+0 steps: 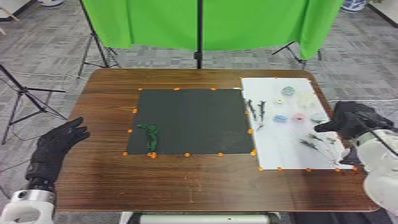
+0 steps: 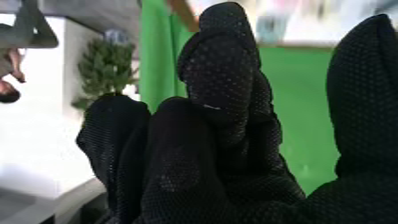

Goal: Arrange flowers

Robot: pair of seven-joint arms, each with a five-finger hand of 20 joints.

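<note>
Loose blooms and sprigs on the white sheet (image 1: 271,159), right side of desk (image 1: 191,187).

Right hand (image 1: 353,119) at sheet's outer edge; its fingers (image 2: 226,65) curled in, lying close together, thumb apart, no grip seen. Left hand (image 1: 59,145) over desk's left side, fingers loosely straight. Green stem piece (image 1: 151,138) on dark mat (image 1: 193,120). Blue bloom (image 1: 280,118) beside pink bloom (image 1: 299,117): probably feather-light, soft, easily crushed; pinch gently at the base. Dark sprigs (image 1: 262,108) likely thin, springy, apt to roll; leafy sprig (image 1: 309,144) best taken low on its stem, clear of the leaves.
</note>
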